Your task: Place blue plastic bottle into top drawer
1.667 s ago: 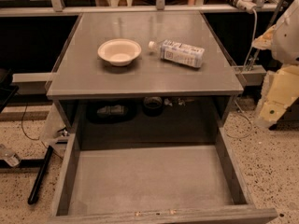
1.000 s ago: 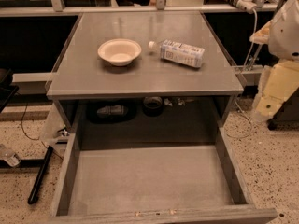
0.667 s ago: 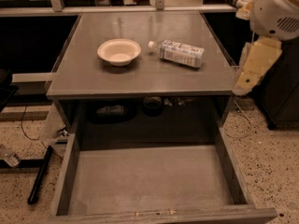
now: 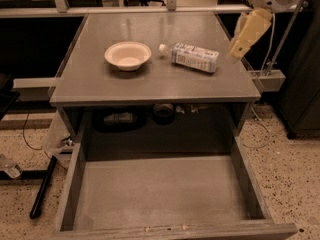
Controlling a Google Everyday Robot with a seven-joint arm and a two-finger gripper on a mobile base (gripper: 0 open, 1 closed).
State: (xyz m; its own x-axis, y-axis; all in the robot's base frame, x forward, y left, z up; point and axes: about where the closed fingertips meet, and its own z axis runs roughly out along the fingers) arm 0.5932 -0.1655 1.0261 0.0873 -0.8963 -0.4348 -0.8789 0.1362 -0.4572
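Swinging the jaws in, I'm nearing the blue plastic bottle (image 4: 192, 57) just left of them, readying a grasp. They are fully open.

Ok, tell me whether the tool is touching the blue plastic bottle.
Apart. In the camera view the tool hangs by the right edge of the tabletop, and bare surface shows between it and the blue plastic bottle.

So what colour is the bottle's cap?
White cap, camera view; the cream hand hangs right of the clear plastic bottle.
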